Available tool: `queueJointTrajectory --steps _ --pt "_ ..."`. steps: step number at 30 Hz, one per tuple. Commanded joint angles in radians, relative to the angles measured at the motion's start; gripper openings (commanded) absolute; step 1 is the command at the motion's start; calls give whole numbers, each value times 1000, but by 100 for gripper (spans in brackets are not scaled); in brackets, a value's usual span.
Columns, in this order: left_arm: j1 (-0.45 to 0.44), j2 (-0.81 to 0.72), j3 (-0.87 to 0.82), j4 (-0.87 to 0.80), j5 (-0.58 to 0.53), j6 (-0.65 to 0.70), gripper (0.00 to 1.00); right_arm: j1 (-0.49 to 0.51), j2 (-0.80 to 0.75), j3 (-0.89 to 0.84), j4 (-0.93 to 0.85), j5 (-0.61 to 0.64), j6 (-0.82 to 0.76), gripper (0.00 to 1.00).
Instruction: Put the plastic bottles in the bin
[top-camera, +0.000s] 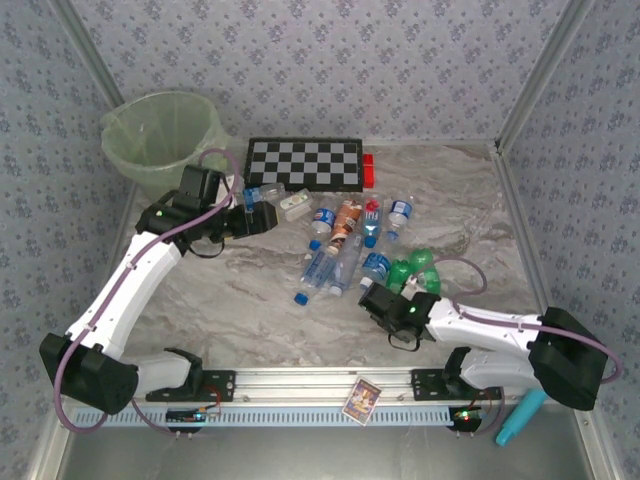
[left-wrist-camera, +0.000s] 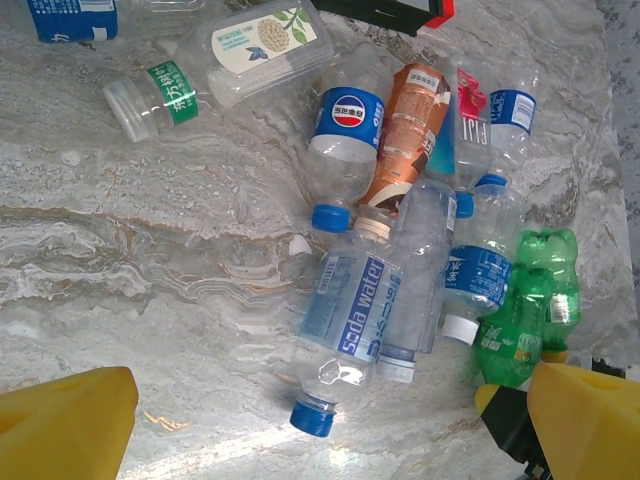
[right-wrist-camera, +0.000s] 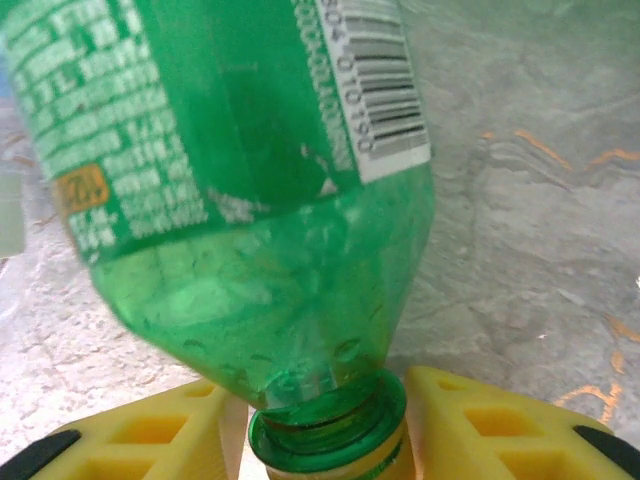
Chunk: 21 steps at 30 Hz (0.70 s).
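Green plastic, close up in the right wrist view: the green bottle (right-wrist-camera: 250, 170) has its neck between the yellow fingers (right-wrist-camera: 480, 430) of the right gripper (right-wrist-camera: 325, 440), which is not yet clamped on it. A neck hold lets the body swing, so lift slowly and clear the neighbouring bottles before travelling. The overhead view adds the route: the bin (top-camera: 118, 135) stands at the far left corner, well apart, with the left arm (top-camera: 130, 275) stretched across the way. The left gripper (left-wrist-camera: 320, 430) hangs wide open, holding nothing; its camera lays out the pile, a soda water bottle (left-wrist-camera: 350, 310) nearest.
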Motion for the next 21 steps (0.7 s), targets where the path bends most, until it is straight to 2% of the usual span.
queueJointTrajectory --steps 1,8,12,15,21 --pt "-7 -13 26 -19 14 7 100 -13 -19 -20 10 11 -49 49" --pt "-7 -19 20 -28 14 12 100 -28 -37 -45 30 5 -98 40" --pt "-7 -17 16 -33 16 14 100 -34 -44 -33 8 7 -148 42" --pt "-7 -16 18 -35 16 14 100 -35 -60 -23 -1 24 -179 33" --pt "-6 -16 16 -26 16 23 100 -22 -105 26 -67 45 -211 31"
